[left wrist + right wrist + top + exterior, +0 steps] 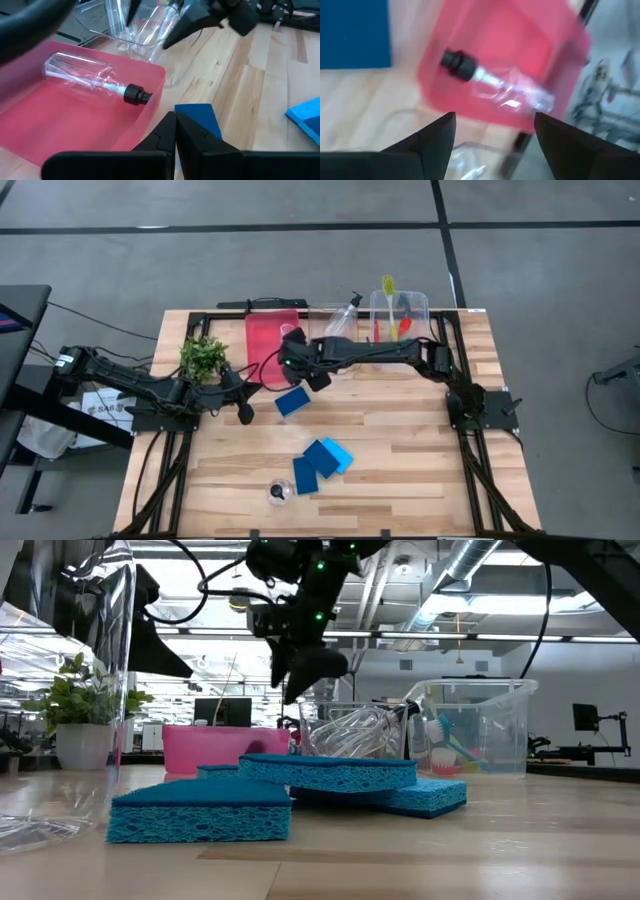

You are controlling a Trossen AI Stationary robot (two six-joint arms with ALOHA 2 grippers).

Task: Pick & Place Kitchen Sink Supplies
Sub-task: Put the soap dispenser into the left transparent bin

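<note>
A clear black-capped bottle [95, 77] lies on its side in the red tray [268, 340]; it also shows in the right wrist view [500, 82]. My right gripper [495, 120] is open and empty, hovering over the tray's right edge [296, 352]. My left gripper [176, 122] is shut and empty, at the tray's near side [243, 414]. One blue sponge [291, 401] lies flat just beyond it. Three more blue sponges [335, 452] [306, 475] lie overlapping nearer the front. Another bottle [280, 492] stands by the front edge.
A clear bin [338, 320] at the far edge holds a bottle; the bin beside it [402, 310] holds yellow-green and red brushes. A small leafy plant [203, 356] stands left of the tray. Bare wood lies at the table's right and front right.
</note>
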